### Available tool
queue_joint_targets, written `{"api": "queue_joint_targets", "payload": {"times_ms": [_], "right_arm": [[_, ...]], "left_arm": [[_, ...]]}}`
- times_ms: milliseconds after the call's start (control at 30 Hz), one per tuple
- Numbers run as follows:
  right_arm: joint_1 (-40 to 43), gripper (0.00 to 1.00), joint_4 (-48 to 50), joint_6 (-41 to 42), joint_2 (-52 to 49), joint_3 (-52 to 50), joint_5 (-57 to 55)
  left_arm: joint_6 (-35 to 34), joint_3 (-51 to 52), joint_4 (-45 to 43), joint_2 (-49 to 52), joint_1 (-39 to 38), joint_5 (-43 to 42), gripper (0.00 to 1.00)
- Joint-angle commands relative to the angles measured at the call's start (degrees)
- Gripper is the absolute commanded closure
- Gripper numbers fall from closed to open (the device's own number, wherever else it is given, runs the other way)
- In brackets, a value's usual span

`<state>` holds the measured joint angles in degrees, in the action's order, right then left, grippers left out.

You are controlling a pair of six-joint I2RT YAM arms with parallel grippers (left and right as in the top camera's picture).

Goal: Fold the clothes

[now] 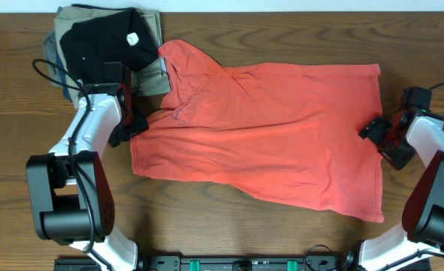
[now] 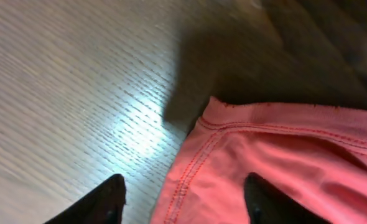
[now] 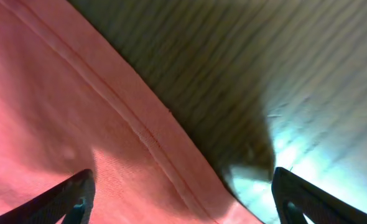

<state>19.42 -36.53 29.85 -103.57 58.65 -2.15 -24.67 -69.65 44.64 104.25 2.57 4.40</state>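
Observation:
The red-orange T-shirt (image 1: 267,128) lies spread across the middle of the table, back side up, no lettering showing, one sleeve bunched at its top left. My left gripper (image 1: 132,124) is open at the shirt's left edge. In the left wrist view (image 2: 183,202) its fingers straddle a stitched hem corner (image 2: 233,149). My right gripper (image 1: 378,139) is open at the shirt's right edge. In the right wrist view (image 3: 183,196) its fingers straddle the stitched hem (image 3: 127,118), one finger over cloth, one over bare wood.
A black folded garment with a white tag (image 1: 105,41) lies on khaki and blue folded garments (image 1: 154,75) at the back left, touching the shirt's sleeve. A black cable (image 1: 53,71) runs by the left arm. The wooden table (image 1: 297,30) lies around the shirt.

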Motion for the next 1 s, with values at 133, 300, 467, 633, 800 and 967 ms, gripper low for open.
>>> {"api": "queue_joint_targets", "payload": {"times_ms": [133,300,467,633,800,967], "right_arm": [[0.0,0.42,-0.1,0.1,-4.9,-0.3,3.3],[0.3,0.99,-0.6,1.6,-5.2,0.5,2.0],[1.5,0.99,-3.8,2.1,-5.2,5.1,0.4],[4.1,0.99,-9.6,2.3,-5.2,12.6,-3.3],[8.4,0.99,-14.3,3.6,-5.2,23.4,-3.4],[11.3,0.96,-20.5,3.7,-5.2,34.0,-0.9]], "left_arm": [[1.0,-0.7,3.8,-0.2,0.2,-2.5,0.22],[1.0,-0.7,8.5,-0.2,0.2,-2.5,0.21],[1.0,-0.7,11.4,-0.2,0.2,-2.5,0.10],[1.0,-0.7,13.4,-0.2,0.2,-2.5,0.08],[2.3,-0.7,14.5,-0.2,-0.2,-2.7,0.10],[3.2,-0.7,16.4,-0.3,-2.5,-3.0,0.11]]}}
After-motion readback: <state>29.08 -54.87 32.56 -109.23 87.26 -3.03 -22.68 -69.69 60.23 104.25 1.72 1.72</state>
